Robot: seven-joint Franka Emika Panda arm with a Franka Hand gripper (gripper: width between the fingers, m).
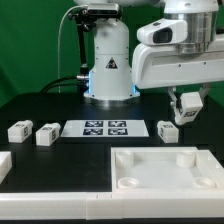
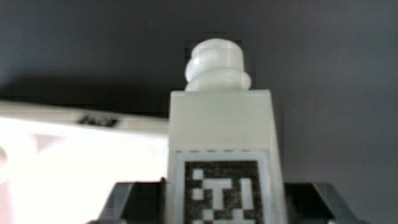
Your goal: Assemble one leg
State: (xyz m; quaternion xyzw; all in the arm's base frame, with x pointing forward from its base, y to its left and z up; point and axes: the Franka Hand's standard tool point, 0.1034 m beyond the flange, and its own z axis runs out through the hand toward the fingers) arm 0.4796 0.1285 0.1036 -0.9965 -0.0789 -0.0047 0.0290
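At the near edge of the black table (image 1: 60, 150) lies the panel (image 1: 165, 172), white and flat with round sockets in its corners. A white piece (image 1: 3, 164) beside it is cut off by the exterior view's left edge. Past these runs a row across the table. The outer leg (image 1: 18, 130) and the inner leg (image 1: 46, 133) stand close together on the exterior view's left. The marker board (image 1: 107, 128) lies flat in the middle, and a loose leg (image 1: 166, 130) sits just beside the board's right end. A little beyond that loose leg, to the exterior view's right, hangs the gripper (image 1: 186, 112) under the white arm (image 1: 175, 55). From this side the leg it holds can be made out. The wrist view shows it plainly. The gripper (image 2: 217, 205) is pinching the leg (image 2: 222, 130), with its dark fingers (image 2: 128, 203) pressed to both sides of the block. A black-and-white marker faces the camera there, and the rounded peg (image 2: 217, 62) points away toward the dark table. A pale edge of the panel (image 2: 63, 135) shows off to one side. The peg does not touch the table. Farthest back stands the arm's base (image 1: 110, 68), about mid-table behind the marker board.
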